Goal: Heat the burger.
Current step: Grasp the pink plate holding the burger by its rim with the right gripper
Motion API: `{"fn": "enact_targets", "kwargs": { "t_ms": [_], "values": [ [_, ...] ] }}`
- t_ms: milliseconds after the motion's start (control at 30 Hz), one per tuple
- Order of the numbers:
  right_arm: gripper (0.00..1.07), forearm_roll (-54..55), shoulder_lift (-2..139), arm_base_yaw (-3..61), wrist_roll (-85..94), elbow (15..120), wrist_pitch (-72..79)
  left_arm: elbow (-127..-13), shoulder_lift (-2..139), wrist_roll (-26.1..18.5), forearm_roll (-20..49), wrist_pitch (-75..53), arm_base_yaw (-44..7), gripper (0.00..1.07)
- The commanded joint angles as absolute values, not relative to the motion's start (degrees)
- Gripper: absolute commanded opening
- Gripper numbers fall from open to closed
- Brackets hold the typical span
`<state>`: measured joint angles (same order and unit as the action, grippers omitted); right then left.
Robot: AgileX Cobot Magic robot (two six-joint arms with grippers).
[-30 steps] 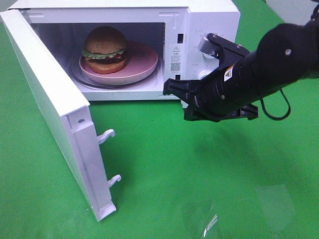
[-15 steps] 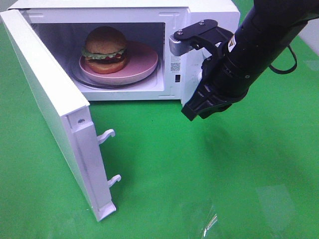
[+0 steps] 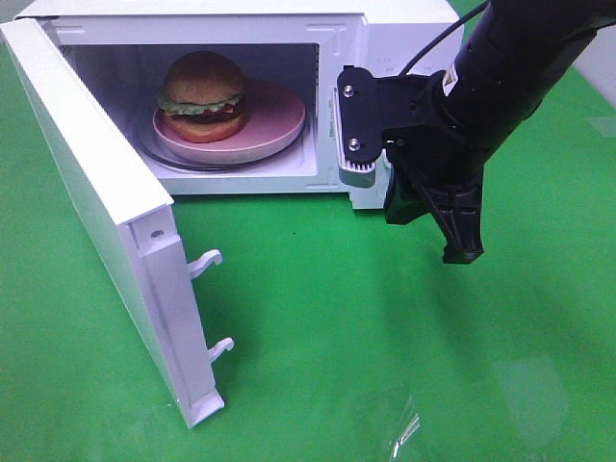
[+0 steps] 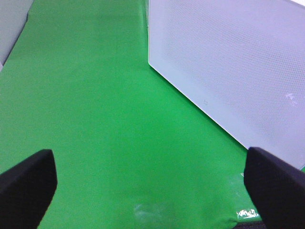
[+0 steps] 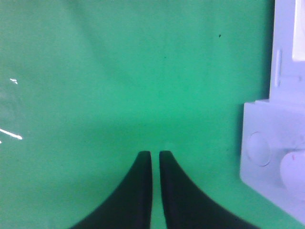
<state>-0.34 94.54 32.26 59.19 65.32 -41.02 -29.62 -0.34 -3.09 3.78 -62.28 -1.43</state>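
Observation:
The burger (image 3: 202, 94), with a golden-brown bun and green lettuce, sits on a pink plate (image 3: 279, 120) inside the open white microwave (image 3: 404, 24). My right gripper (image 3: 462, 248) hangs in front of the microwave's control panel, to the right of the cavity. It points down at the green cloth. In the right wrist view the right gripper (image 5: 155, 153) is shut and empty. My left gripper (image 4: 148, 157) is open and empty, with its fingers (image 4: 28, 183) far apart. It is out of the exterior view.
The microwave door (image 3: 96, 212) stands wide open toward the front left, with two latch hooks (image 3: 214, 303) on its edge. Its outer face (image 4: 228, 62) shows in the left wrist view. The control panel's knobs (image 5: 259, 148) show in the right wrist view. A green cloth (image 3: 318, 318) covers the table.
My right arm has drawn back from the microwave opening. It turned from pointing left to pointing down in front of the control panel. The burger, plate and door have not moved.

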Motion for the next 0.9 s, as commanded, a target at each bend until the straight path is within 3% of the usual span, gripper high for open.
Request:
{"fn": "enact_targets", "kwargs": {
  "t_ms": [33,300,367,400,433,500,533,567,600,633,667,700,900],
  "values": [
    [0.12,-0.63,94.02,32.03,68.81,65.66,-38.96,-29.68,-1.2,-3.09,4.3,-61.36,-1.43,1.01],
    [0.16,-2.06,94.02,32.2,72.82,65.66,-38.67,-29.68,-1.2,-3.09,4.3,-61.36,-1.43,1.01],
    [0.23,-3.09,94.02,32.2,72.19,65.66,-37.7,-29.68,-1.2,-3.09,4.3,-61.36,-1.43,1.01],
    [0.33,-4.24,94.02,32.2,70.93,65.66,-36.04,-29.68,-1.2,-3.09,4.3,-61.36,-1.43,1.01],
    [0.33,-4.24,94.02,32.2,70.93,65.66,-36.04,-29.68,-1.2,-3.09,4.3,-61.36,-1.43,1.01],
    [0.5,-6.3,94.02,32.66,68.53,65.66,-33.8,-29.68,-1.2,-3.09,4.3,-61.36,-1.43,1.01],
    [0.5,-6.3,94.02,32.66,68.53,65.66,-33.8,-29.68,-1.2,-3.09,4.3,-61.36,-1.43,1.01],
    [0.65,-8.65,94.02,33.0,66.69,65.66,-33.0,-29.68,-1.2,-3.09,4.3,-61.36,-1.43,1.01],
    [0.65,-8.65,94.02,33.0,66.69,65.66,-33.0,-29.68,-1.2,-3.09,4.3,-61.36,-1.43,1.01],
    [0.77,-10.08,94.02,33.75,65.09,65.66,-31.97,-29.68,-1.2,-3.09,4.3,-61.36,-1.43,1.01],
    [0.77,-10.08,94.02,33.75,65.09,65.66,-31.97,-29.68,-1.2,-3.09,4.3,-61.36,-1.43,1.01],
    [0.88,-11.4,94.02,34.15,63.03,65.66,-30.48,-29.68,-1.2,-3.09,4.3,-61.36,-1.43,1.01],
    [0.92,-14.32,94.25,34.21,60.73,65.72,-28.71,-29.68,-1.2,-3.09,4.3,-61.36,-1.43,1.01]
  ]
}}
